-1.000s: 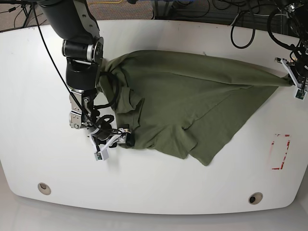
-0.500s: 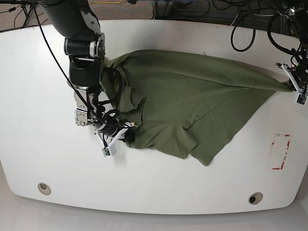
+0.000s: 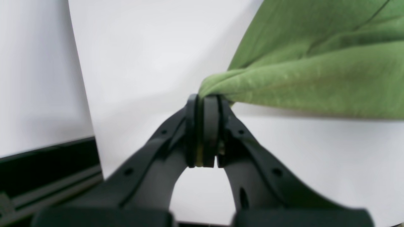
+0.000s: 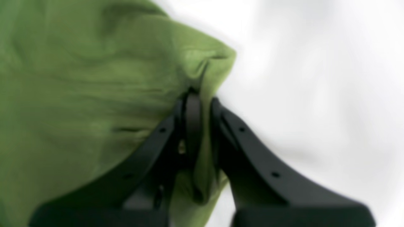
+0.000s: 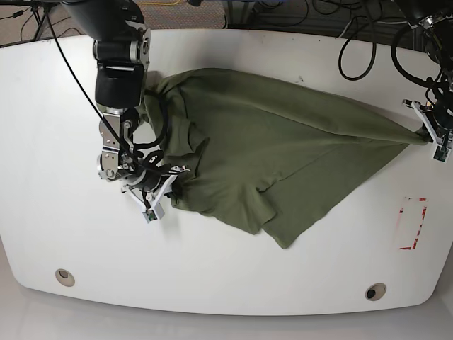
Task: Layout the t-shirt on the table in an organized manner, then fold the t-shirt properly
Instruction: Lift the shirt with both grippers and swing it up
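The olive-green t-shirt (image 5: 283,149) lies crumpled and stretched across the white table (image 5: 226,276). My left gripper (image 5: 426,136) is at the table's right edge, shut on a pulled-out corner of the t-shirt (image 3: 303,85); the wrist view shows its jaws (image 3: 206,101) pinching the cloth well above the table. My right gripper (image 5: 170,191) is at the shirt's left lower edge, shut on a fold of the t-shirt (image 4: 94,94); its jaws (image 4: 199,101) are pressed on the cloth.
Red-and-white tape rectangle (image 5: 413,223) lies at the right. Two round grommet holes (image 5: 65,276) (image 5: 375,291) sit near the front edge. Cables (image 5: 354,42) hang beyond the table's back edge. The right arm's dark body (image 5: 117,64) stands over the shirt's left part.
My right gripper has pulled its fold of the shirt to the left and slightly back. The shirt's lower flap shifted left with it. The left gripper stayed almost in place.
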